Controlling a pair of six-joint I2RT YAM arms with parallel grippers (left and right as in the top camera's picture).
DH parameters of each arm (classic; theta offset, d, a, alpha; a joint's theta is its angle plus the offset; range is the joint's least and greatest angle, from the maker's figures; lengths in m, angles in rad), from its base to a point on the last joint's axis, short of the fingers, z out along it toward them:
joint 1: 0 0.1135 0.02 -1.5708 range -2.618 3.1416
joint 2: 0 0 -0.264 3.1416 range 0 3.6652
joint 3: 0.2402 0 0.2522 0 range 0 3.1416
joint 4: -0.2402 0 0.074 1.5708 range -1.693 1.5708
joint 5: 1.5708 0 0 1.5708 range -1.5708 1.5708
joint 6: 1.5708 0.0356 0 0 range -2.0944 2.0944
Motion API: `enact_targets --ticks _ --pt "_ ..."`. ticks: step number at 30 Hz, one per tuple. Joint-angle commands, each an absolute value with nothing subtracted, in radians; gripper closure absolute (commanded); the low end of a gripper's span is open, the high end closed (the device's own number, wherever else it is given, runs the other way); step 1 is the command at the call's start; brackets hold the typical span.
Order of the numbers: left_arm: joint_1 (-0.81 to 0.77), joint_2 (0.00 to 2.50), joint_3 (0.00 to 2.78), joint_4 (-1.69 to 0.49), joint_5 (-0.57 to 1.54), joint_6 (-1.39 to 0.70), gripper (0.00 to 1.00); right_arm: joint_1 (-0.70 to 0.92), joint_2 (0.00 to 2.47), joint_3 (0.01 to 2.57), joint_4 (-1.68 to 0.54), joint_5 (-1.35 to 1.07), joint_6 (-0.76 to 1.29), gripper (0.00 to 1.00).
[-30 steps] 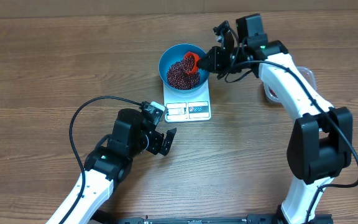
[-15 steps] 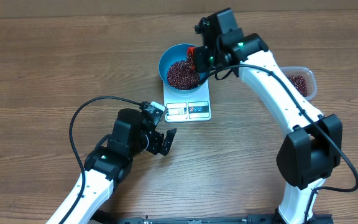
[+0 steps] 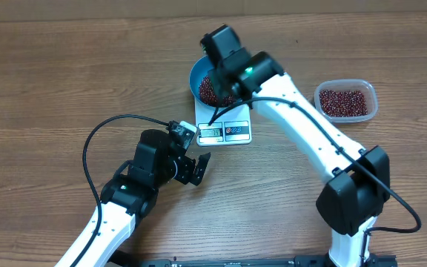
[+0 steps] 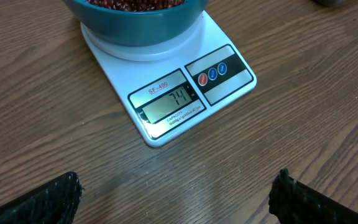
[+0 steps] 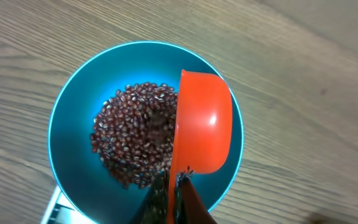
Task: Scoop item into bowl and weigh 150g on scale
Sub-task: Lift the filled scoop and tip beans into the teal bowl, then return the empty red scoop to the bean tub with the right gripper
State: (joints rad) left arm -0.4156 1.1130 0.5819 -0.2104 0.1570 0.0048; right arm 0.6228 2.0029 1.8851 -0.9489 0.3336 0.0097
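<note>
The blue bowl (image 5: 73,155) stands on the white scale (image 4: 166,93), whose display reads 74. A heap of dark red-brown beans (image 5: 135,137) lies in the bowl (image 3: 194,78). My right gripper (image 5: 174,186) is shut on the handle of an orange scoop (image 5: 204,121). The scoop is turned on its side over the bowl's right half, and no beans show in it. In the overhead view the right wrist covers most of the bowl and the scoop. My left gripper (image 4: 176,196) hangs open over bare table just in front of the scale (image 3: 224,131), holding nothing.
A clear plastic tub (image 3: 345,100) holding more beans sits on the table to the right of the scale. The right arm reaches from the front right across to the bowl. A black cable (image 3: 87,148) loops beside the left arm.
The right arm swung left from beside the bowl to directly over it, uncovering the clear tub. The scoop came over the beans and tipped. The left arm stayed still.
</note>
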Motion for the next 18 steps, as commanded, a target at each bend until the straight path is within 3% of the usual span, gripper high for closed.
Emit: enact_targets --ticks 1,10,18 --pt "-0.419 1.111 0.586 -0.209 0.169 -0.004 0.01 0.646 1.991 1.920 -0.952 0.464 -0.010 0.96" --pt "-0.419 1.111 0.586 -0.209 0.169 -0.004 0.00 0.638 1.981 1.920 -0.955 0.437 -0.009 0.96" --pt "-0.419 1.111 0.586 -0.209 0.169 -0.004 0.00 0.541 1.908 1.920 -0.974 0.218 -0.009 0.96"
